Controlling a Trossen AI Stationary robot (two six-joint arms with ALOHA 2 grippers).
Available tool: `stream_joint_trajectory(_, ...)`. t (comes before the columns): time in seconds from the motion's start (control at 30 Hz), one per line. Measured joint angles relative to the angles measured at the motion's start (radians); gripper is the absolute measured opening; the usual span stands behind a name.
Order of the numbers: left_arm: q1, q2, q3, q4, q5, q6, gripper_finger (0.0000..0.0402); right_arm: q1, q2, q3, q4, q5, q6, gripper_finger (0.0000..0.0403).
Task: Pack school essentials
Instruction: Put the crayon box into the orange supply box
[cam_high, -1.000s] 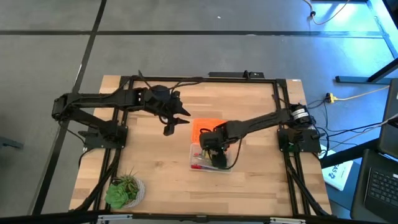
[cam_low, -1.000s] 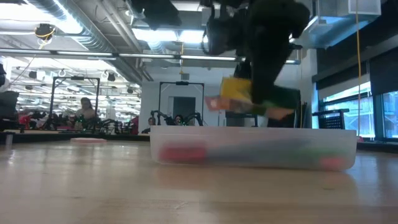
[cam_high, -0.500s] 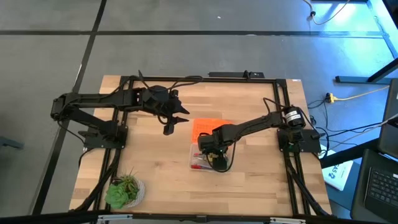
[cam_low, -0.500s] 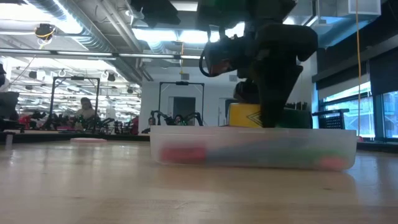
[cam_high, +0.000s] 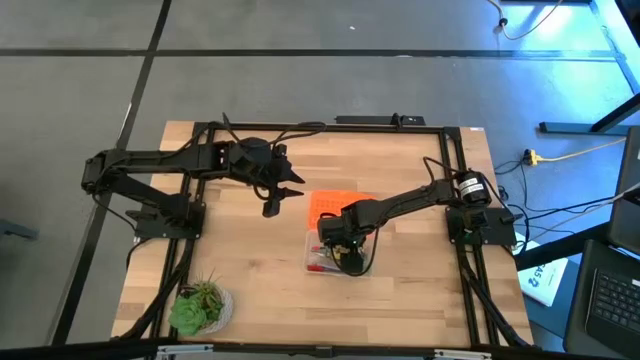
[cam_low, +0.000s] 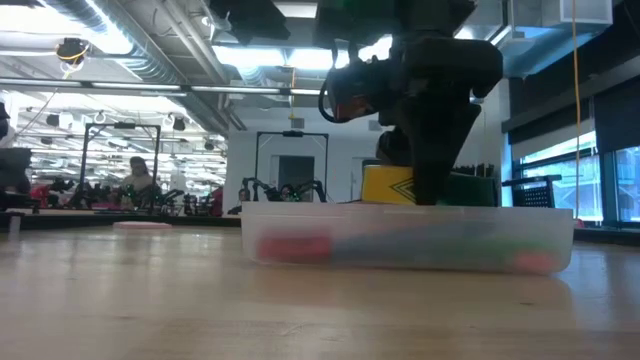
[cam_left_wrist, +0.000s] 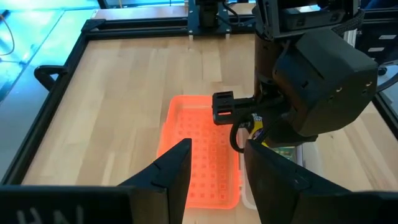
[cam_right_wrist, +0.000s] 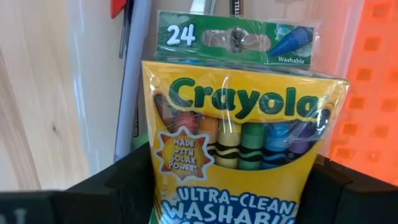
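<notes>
Right gripper (cam_low: 432, 195): jaws clamped on the yellow-green crayon box (cam_right_wrist: 233, 134), lowered into the clear plastic box (cam_low: 405, 240) mid-table (cam_high: 250, 290). Orange perforated lid (cam_left_wrist: 202, 152) lies just beside it. Left gripper (cam_high: 272, 203) hovers nearby over bare wood, jaws partly apart, empty.

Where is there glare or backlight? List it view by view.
Low view: ceiling lights behind turn the right gripper into a silhouette. Left wrist view: the lid glows bright orange. Right wrist view: slight sheen on the crayon box. High view: table evenly lit, no glare.
</notes>
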Motion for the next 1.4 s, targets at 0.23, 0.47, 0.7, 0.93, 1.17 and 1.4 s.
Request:
stream_joint_trajectory(0.23,0.0,0.0,0.0,0.0,0.0,0.0,0.0142,-0.002,0.0,0.0,0.002,0.0,0.024,0.028)
stream_joint_trajectory(0.47,0.0,0.0,0.0,0.0,0.0,0.0,0.0142,-0.002,0.0,0.0,0.008,0.0,0.025,0.028)
stream_joint_trajectory(0.7,0.0,0.0,0.0,0.0,0.0,0.001,0.0142,-0.002,0.0,0.0,0.019,-0.005,0.027,0.0281)
stream_joint_trajectory(0.93,0.0,0.0,0.0,0.0,0.0,0.001,0.0142,0.0,0.0,0.0,0.041,0.059,0.023,0.0323)
stream_joint_trajectory(1.17,0.0,0.001,0.0,0.0,0.0,0.001,0.0142,0.0,0.0,0.0,0.035,0.063,0.013,0.0375)
stream_joint_trajectory(1.4,0.0,0.001,0.0,0.0,0.0,0.001,0.0142,-0.002,-0.011,0.0,0.011,0.054,0.018,0.038)
